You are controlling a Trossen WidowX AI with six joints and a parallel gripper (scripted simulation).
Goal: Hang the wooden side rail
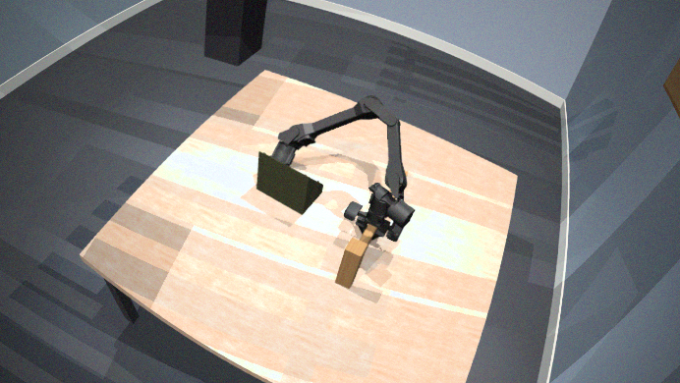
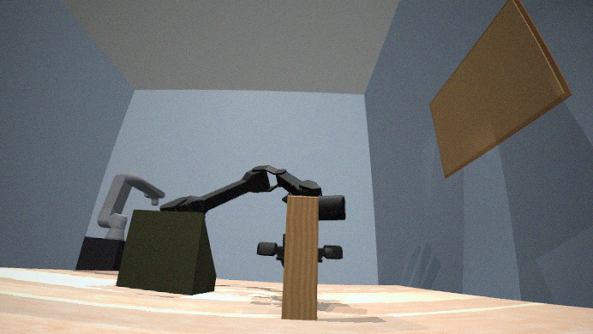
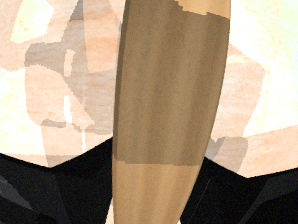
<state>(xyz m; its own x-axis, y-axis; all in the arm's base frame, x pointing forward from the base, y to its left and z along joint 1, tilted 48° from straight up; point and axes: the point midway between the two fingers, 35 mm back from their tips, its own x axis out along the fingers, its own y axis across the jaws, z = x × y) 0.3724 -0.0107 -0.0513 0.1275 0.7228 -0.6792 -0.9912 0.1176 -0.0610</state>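
- Blue-grey walls, well beyond the headboard post on the sides shown.
- Wooden tabletop, directly beneath the headboard post, with pale bands of light and patches of shadow across it.
- Tilted brown board, above and to the right of the headboard post in the exterior view.
- Black six-joint arm, behind the headboard post in the exterior view, bent at the elbow and reaching down towards it.
- Grey arm on a black pedestal, well apart from the headboard post, off the table.
- Dark green slope-sided block, to the left of the headboard post and apart from it in the top view.
- Headboard post, upright on the table; slot and pins out of sight.
- Wooden side rail, between the headboard post and the arm, near end close against the post's arm-facing side; hooks, their seating and far-end support impossible to tell.
- Gripper, just behind the headboard post, partly open and clamped across the rail's width.
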